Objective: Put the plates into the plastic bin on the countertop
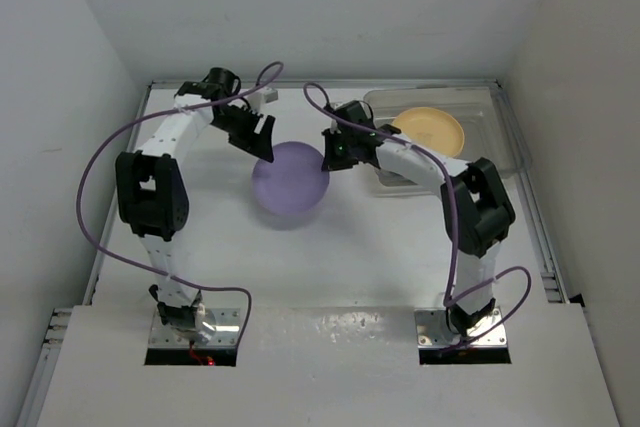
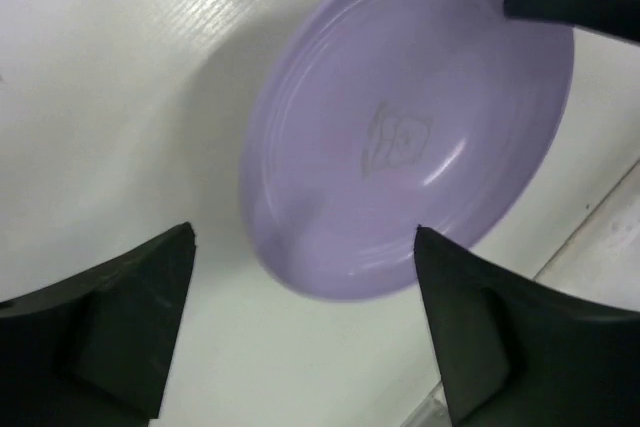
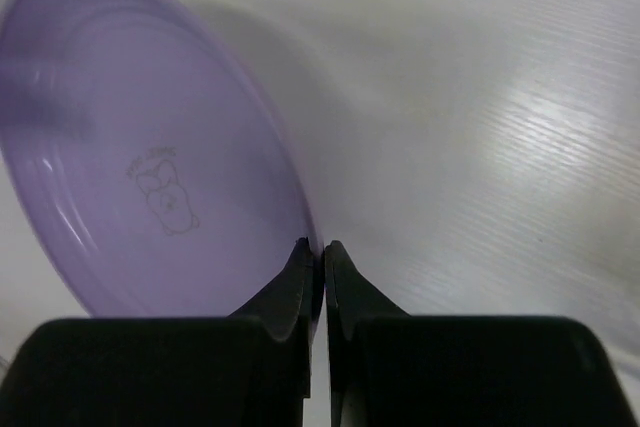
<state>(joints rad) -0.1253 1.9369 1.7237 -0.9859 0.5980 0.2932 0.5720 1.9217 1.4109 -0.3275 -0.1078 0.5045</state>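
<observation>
Risk, slip: the right gripper (image 3: 322,259) has the lavender plate (image 1: 290,182) only by a thin pinch at its rim. Nearly the whole plate hangs to one side of the fingers, so it could pivot or drop out on the way across.
Risk, collision: the left gripper (image 2: 302,237) sits just over the plate's far-left edge, so lifting the plate there could knock it.
Risk, bin entry: a drooping edge could catch the lip of the plastic bin (image 1: 487,99). It could also land askew on the yellow-orange plate (image 1: 430,130) already inside.
Right pincer: clenched on the plate's right rim, pads almost meeting.
Left pincer: released, jaws wide, holding nothing.
Plate position: mid countertop (image 1: 350,247), between the grippers and left of the bin. It looks tilted over a shadow; I cannot tell if its left edge touches the surface.
Plate look: round, glossy lavender plastic with a shallow well and a faint figure at centre.
</observation>
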